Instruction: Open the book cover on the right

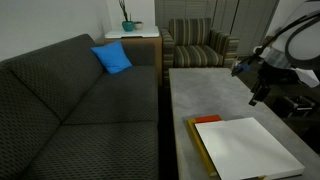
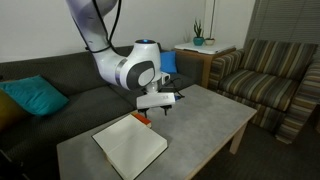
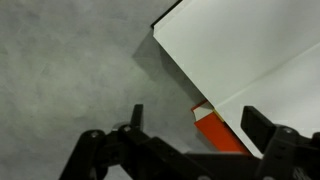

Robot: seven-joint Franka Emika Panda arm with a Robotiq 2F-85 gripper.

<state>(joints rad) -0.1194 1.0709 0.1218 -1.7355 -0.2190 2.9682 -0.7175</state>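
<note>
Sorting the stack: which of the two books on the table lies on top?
The large white-faced book lies on top; the orange-red book only peeks out from under its corner.

The setting is a living room or lounge of domestic type. A dark fabric sofa (image 1: 70,100) with a blue cushion (image 1: 112,58) runs along one wall, a striped armchair (image 1: 195,45) stands at its far end, and a low grey coffee table (image 1: 205,95) sits in front of both. A small side table (image 1: 140,40) between sofa and armchair carries a potted plant (image 1: 127,22), and horizontal blinds (image 2: 285,20) hang behind the armchair.
</note>
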